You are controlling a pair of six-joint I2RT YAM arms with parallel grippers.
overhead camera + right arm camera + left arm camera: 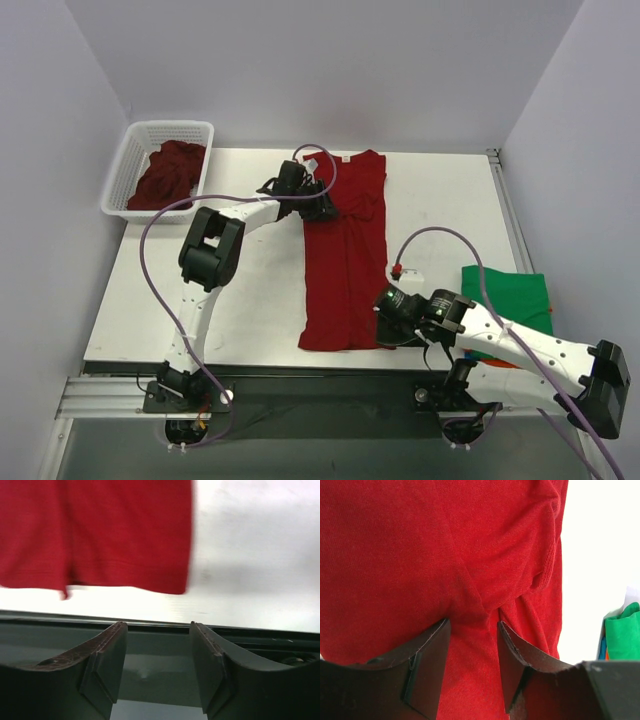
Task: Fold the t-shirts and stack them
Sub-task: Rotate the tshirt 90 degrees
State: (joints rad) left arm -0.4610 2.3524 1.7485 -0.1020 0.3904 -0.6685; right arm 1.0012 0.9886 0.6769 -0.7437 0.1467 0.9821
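A deep red t-shirt (345,250) lies as a long narrow strip down the middle of the table, collar at the far end. My left gripper (322,205) sits low over its upper left side; in the left wrist view the gripper (472,625) is open, its jaws standing either side of a raised fold of the red cloth (470,595). My right gripper (385,328) is by the shirt's near right corner. In the right wrist view it (158,625) is open and empty, with the red hem (125,580) just beyond it. A folded green t-shirt (505,298) lies at the right.
A white lattice basket (130,160) at the far left corner holds more dark red shirts (168,175). The green shirt (624,635) tops a pile showing orange and blue edges. The table's front edge (150,617) and rail run right under the right gripper.
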